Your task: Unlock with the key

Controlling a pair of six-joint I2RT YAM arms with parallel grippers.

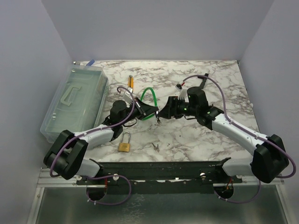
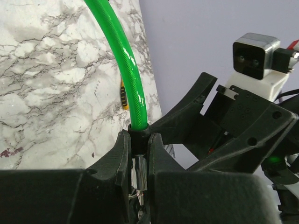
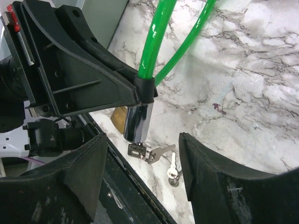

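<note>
My left gripper (image 1: pixel 144 111) (image 2: pixel 139 140) is shut on the black collar and chrome barrel (image 3: pixel 136 123) of a green cable lock (image 1: pixel 148 91) (image 2: pixel 127 65) and holds it above the table. A small silvery key (image 3: pixel 135 150) sticks in the barrel's lower end, with a second key (image 3: pixel 162 151) hanging from its ring. My right gripper (image 1: pixel 162 114) (image 3: pixel 142 142) is open, its fingers on either side of that key and not touching it. Another small key set (image 1: pixel 155 147) (image 3: pixel 173 165) lies on the marble. A brass padlock (image 1: pixel 124 145) (image 3: pixel 117 119) lies near the front edge.
A clear plastic box (image 1: pixel 74 100) stands at the left. A yellow-handled tool (image 1: pixel 131 83) lies behind the left gripper. The black rail (image 1: pixel 159 168) runs along the near edge. Grey walls close in the left, back and right sides.
</note>
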